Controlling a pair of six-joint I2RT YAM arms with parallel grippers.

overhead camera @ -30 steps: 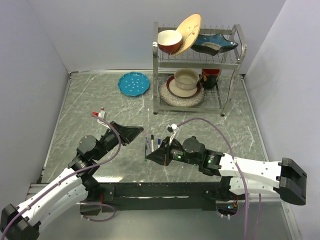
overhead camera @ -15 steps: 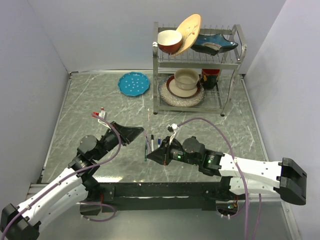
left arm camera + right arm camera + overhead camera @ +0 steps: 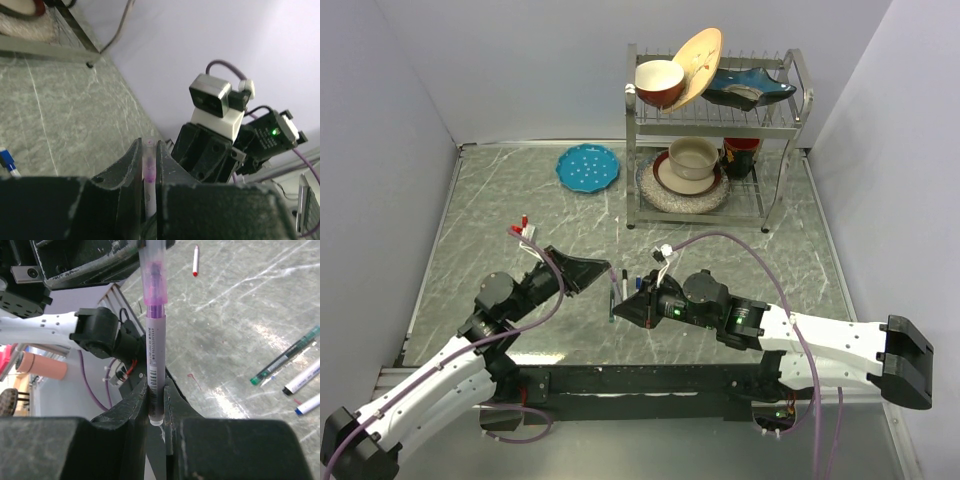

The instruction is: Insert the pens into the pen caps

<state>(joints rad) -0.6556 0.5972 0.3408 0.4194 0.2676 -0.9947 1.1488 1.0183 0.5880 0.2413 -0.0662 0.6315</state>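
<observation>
Purple pen (image 3: 154,340), pinched by right gripper (image 3: 156,389) (capped)

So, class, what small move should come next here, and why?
Probably push the purple pen, shut in the right gripper, slightly further along its axis into the cap the left gripper holds: they look aligned, tip already inside, but full seating isn't clear.

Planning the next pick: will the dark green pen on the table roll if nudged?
Probably yes: the dark green pen is a thin, seemingly round barrel lying flat on the smooth marbled table. It looks stiff and likely light, so a nudge could send it skidding.
</observation>
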